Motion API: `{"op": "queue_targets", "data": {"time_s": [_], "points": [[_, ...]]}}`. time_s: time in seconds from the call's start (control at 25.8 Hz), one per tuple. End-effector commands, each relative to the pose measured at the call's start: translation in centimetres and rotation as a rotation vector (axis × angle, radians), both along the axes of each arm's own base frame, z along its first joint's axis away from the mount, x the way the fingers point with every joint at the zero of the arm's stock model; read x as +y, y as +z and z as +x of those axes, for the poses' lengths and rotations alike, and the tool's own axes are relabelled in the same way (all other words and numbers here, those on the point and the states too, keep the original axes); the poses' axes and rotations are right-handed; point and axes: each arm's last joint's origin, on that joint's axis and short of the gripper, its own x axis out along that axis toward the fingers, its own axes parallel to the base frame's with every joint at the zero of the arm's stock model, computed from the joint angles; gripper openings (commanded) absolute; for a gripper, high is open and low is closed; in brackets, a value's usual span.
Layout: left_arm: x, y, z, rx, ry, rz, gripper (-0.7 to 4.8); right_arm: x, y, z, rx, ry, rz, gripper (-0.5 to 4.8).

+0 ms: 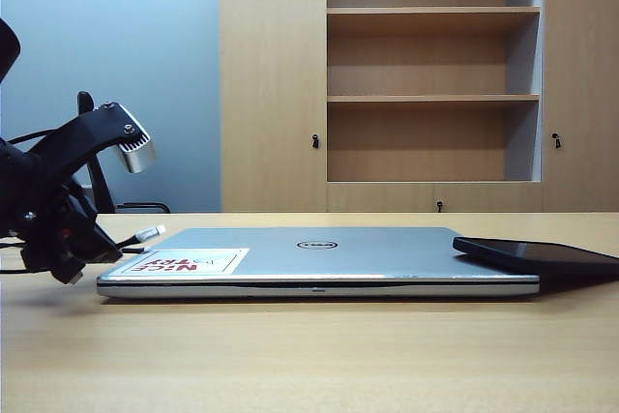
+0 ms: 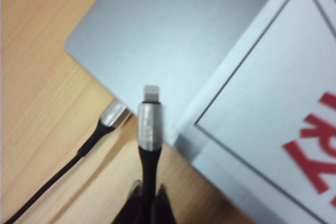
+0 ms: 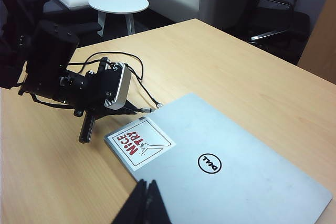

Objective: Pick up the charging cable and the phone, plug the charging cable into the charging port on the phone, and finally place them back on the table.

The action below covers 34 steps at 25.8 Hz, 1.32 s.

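The charging cable (image 2: 148, 145) is pinched in the left gripper (image 2: 148, 195): in the left wrist view the two dark fingertips (image 2: 135, 200) sit pressed together on the black strain relief just behind the silver plug, whose small connector tip pokes out toward the corner of the closed silver laptop (image 2: 173, 30). A second silver-capped end of the cable (image 2: 113, 115) lies on the table (image 2: 42, 93) right at the laptop's edge, its black cord trailing away across the wood. In the exterior view the left gripper (image 1: 82, 263) hangs low near the left edge of the tabletop, just off the laptop's left end, with the plug (image 1: 150, 233) sticking out over the laptop's corner by the red-lettered sticker (image 1: 184, 262). The phone (image 1: 537, 256) rests at the other end, lying partly on the laptop's right edge and overhanging toward the table's right edge, well apart from the cable. The right gripper (image 3: 147, 203) is held above the laptop's near side; its jaws are closed tight on nothing, the fingertips meeting in a point.
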Motion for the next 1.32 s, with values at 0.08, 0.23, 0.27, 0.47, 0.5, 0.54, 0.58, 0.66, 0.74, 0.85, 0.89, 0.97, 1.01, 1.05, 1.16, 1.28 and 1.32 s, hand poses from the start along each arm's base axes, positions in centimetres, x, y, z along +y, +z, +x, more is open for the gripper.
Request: {"op": "queue_targets", "data": {"time_s": [0.08,0.23,0.27,0.47,0.5,0.54,0.58,0.66,0.74,0.85,0.89,0.97,1.01,1.05,1.16,1.28,1.32], "points": [[-0.2,0.3,0.1,0.013,0.036,-0.092,-0.06,-0.1,0.5,0.0,-0.029,-0.033,0.016,-0.06],[-0.2,1.2,-0.1,0.043,0.106,-0.229,-0.06,-0.1,0.5,0.0,-0.029,-0.036,0.016,-0.06],[-0.2,1.8,-0.2,0.049,0.131,-0.283,-0.06,-0.1,0.5,0.1,-0.026,-0.040,0.019,-0.06],[0.0,3.9,-1.0,0.057,0.194,-0.456,-0.06,-0.2,0.5,0.1,-0.021,-0.062,0.024,-0.06],[0.0,4.3,-1.1,0.058,0.205,-0.490,-0.06,-0.2,0.5,0.1,-0.010,-0.067,0.035,-0.06],[0.0,4.6,-1.3,0.062,0.215,-0.518,-0.06,-0.2,0.5,0.1,0.004,-0.076,0.048,-0.06],[0.1,5.0,-1.4,0.065,0.226,-0.554,-0.06,-0.2,0.5,0.1,0.028,-0.096,0.071,-0.06],[0.2,5.5,-1.6,0.070,0.245,-0.613,-0.06,-0.3,0.4,0.2,0.067,-0.131,0.110,-0.06],[0.2,6.0,-1.9,0.077,0.259,-0.667,-0.06,-0.3,0.4,0.3,0.097,-0.175,0.140,-0.06],[-0.2,6.4,-2.4,0.089,0.246,-0.690,-0.06,-0.5,0.4,0.4,0.113,-0.223,0.156,-0.06],[-0.4,6.5,-2.5,0.093,0.237,-0.688,-0.06,-0.5,0.4,0.4,0.112,-0.229,0.157,-0.06],[-1.0,6.5,-2.9,0.111,0.208,-0.683,-0.06,-0.7,0.4,0.5,0.118,-0.248,0.168,-0.06],[-1.4,6.5,-3.1,0.121,0.191,-0.680,-0.06,-0.8,0.4,0.6,0.132,-0.261,0.185,-0.06],[-1.9,6.5,-3.4,0.134,0.169,-0.676,-0.06,-0.9,0.3,0.7,0.159,-0.282,0.210,-0.06],[-3.7,6.2,-4.4,0.193,0.091,-0.651,-0.06,-1.7,-0.2,1.2,0.262,-0.374,0.263,-0.06],[-4.6,5.9,-5.1,0.240,0.059,-0.631,-0.06,-2.3,-0.6,1.5,0.294,-0.421,0.259,-0.06],[-4.9,5.8,-5.4,0.255,0.045,-0.621,-0.06,-2.6,-0.7,1.6,0.336,-0.448,0.295,-0.06]]}}
